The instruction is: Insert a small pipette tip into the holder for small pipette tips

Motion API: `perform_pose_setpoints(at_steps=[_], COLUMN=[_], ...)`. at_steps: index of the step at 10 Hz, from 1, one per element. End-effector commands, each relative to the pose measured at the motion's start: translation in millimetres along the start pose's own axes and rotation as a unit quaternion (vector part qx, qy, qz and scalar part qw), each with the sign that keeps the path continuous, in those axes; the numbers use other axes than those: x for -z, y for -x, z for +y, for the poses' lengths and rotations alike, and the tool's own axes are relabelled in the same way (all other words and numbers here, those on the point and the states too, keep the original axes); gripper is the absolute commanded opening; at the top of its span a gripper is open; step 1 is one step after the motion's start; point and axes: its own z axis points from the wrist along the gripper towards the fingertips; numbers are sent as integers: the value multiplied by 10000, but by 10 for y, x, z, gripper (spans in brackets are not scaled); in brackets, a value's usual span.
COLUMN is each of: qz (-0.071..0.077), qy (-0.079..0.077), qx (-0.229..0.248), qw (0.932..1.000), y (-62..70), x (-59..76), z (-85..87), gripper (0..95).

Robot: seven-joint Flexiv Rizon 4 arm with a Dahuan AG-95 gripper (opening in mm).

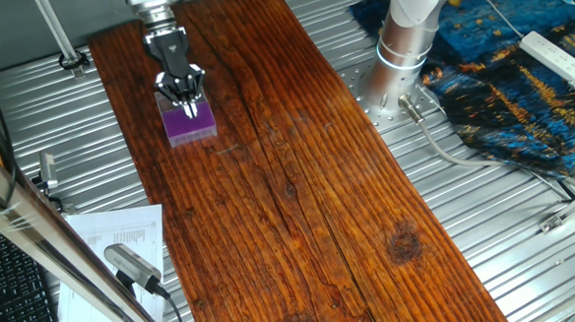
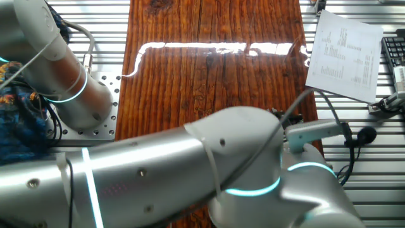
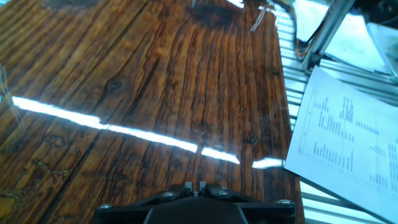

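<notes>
- Near us in one fixed view we see a sheet of printed paper (image 1: 116, 241) lying at the left of the board, partly on the metal table (image 1: 520, 232).
- A long brown wooden board (image 1: 297, 171) lies on the table and runs from near to far.
- At the right, a little farther back, the silver base of the arm (image 1: 402, 49) stands on the table, just beside the board.
- Beside that base lies a blue and yellow cloth (image 1: 528, 85), with a white power strip (image 1: 554, 55) on it.
- At the far left of the board stands the holder for small pipette tips (image 1: 189, 122), a little box with a bright purple top.
- The gripper (image 1: 186, 103) points down at a slant, some way above the purple top.
- Its fingers (image 1: 191, 109) look close together, but we cannot tell if they are pressed on anything.
- We cannot see the small pipette tip in any view; it is too small to make out.
- In the other fixed view the big silver arm (image 2: 190, 164) fills the near part and hides the box.
- In the hand view we see only shiny board and the paper (image 3: 348, 137) at the right.
</notes>
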Motion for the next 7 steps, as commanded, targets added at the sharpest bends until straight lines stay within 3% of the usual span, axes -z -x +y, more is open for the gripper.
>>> perform_pose_setpoints(at_steps=[1, 3, 4, 7], qz=[-172, -230, -343, -498], qy=[-47, -69, -102, -164], qx=[4, 22, 47, 37], qw=[9998, 9997, 9993, 9986], y=[7, 3, -9, -28], x=[7, 5, -1, -10], z=[18, 21, 24, 34], gripper=[0, 0, 0, 0])
